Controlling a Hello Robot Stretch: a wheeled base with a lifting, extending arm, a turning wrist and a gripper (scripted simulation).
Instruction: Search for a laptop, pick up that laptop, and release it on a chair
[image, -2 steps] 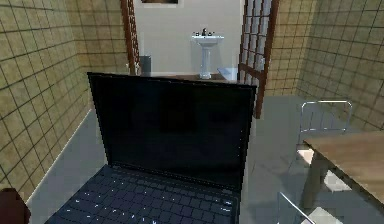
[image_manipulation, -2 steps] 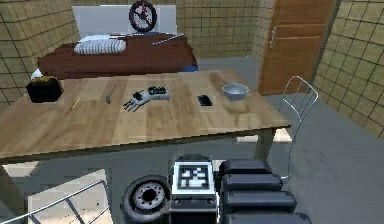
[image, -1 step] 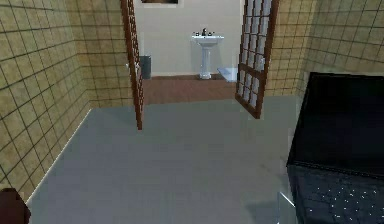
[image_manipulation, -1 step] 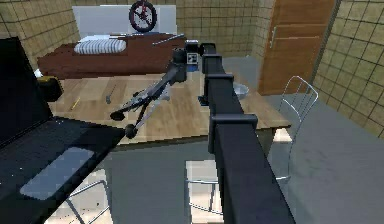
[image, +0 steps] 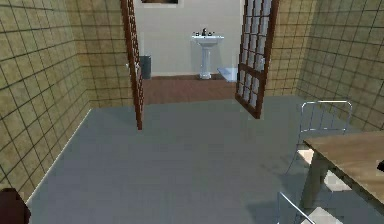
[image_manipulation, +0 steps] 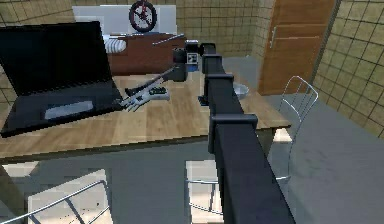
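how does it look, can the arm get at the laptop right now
Probably yes: the arm reaches out over the table and its fingers lie right at the edge of the laptop, with nothing visible between them.

Laptop (image_manipulation: 55, 75) on table (image_manipulation: 150, 128) — gripper (image_manipulation: 132, 99) near

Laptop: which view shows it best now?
The arm side view: the laptop sits lid up on the wooden table, screen and keyboard facing the camera. The forward view catches that table's corner, plus a sink past open doors.
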